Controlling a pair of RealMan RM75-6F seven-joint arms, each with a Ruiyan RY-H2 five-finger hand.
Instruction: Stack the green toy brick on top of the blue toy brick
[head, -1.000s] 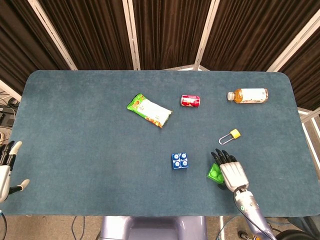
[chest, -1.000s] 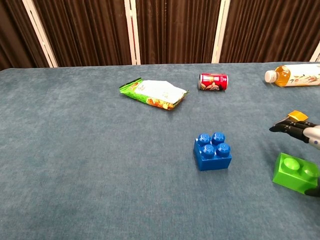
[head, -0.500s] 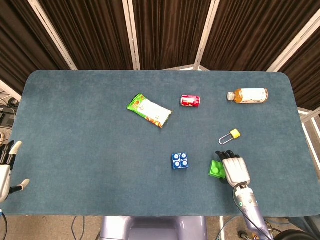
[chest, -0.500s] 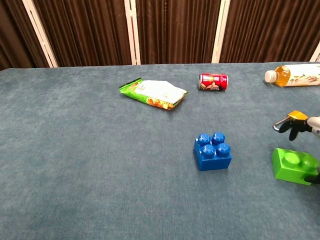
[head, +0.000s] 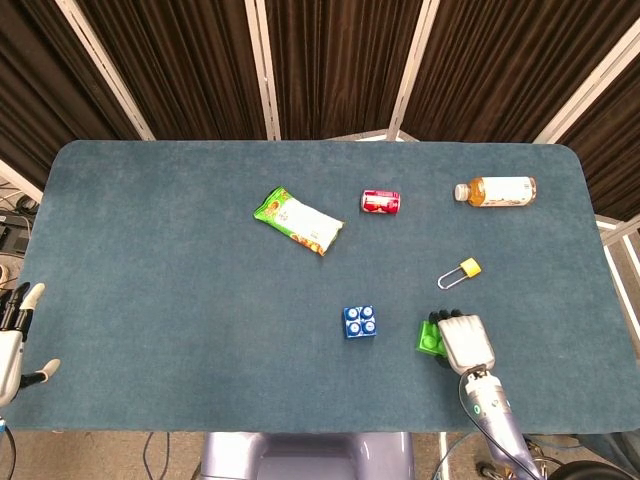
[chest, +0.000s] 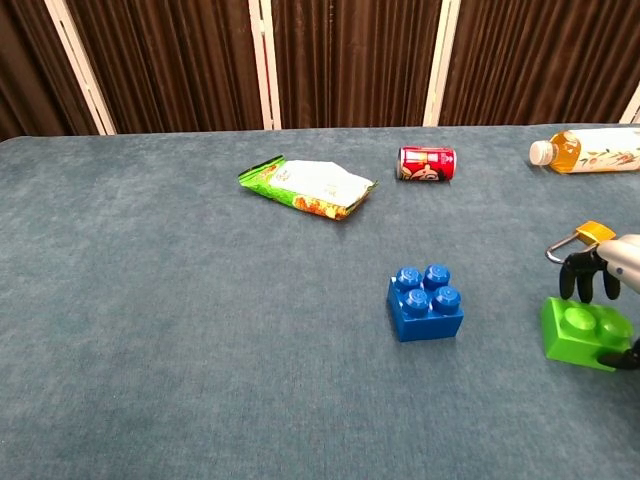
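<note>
Chest view had the right hand (chest: 612, 275) right over the green toy brick (chest: 580, 334), fingers (chest: 583, 274) curled down onto its far edge, thumb low on the near side; couldn't tell if the grip was firm. Blue toy brick (chest: 424, 301) sat studs-up on the tabletop (chest: 200, 300), near, on the side toward the left arm. Left hand (head: 15, 335) hung open off the left tabletop edge, well apart, so the right was the nearer one.
</note>
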